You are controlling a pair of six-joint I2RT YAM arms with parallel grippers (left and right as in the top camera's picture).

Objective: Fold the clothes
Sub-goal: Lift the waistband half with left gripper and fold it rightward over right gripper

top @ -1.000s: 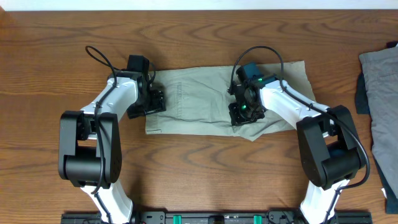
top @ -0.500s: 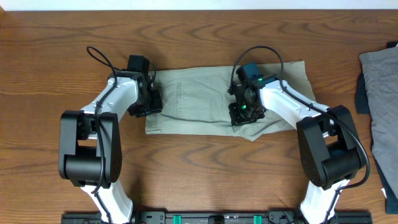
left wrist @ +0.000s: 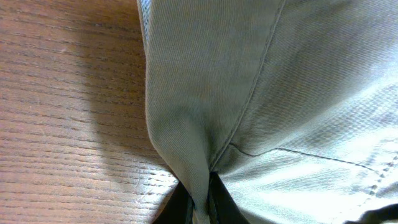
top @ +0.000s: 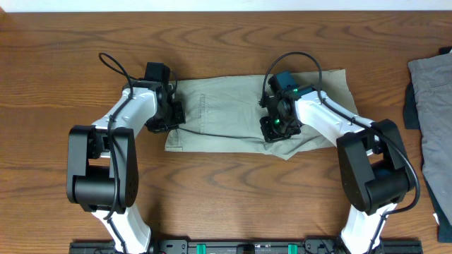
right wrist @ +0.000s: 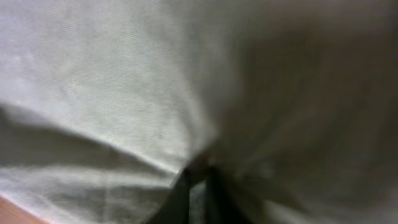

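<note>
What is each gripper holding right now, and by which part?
Both hold the khaki shorts: the left gripper pinches a fold at the end edge on its side, the right gripper a fold nearer the middle.

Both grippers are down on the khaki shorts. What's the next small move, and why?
Probably lift both grippers slightly, together. The left gripper is shut on a pinched ridge at the left edge of the shorts, the right gripper looks shut on fabric nearer the middle, and the shorts lie flat on the table. A small lift would test both grips.
</note>
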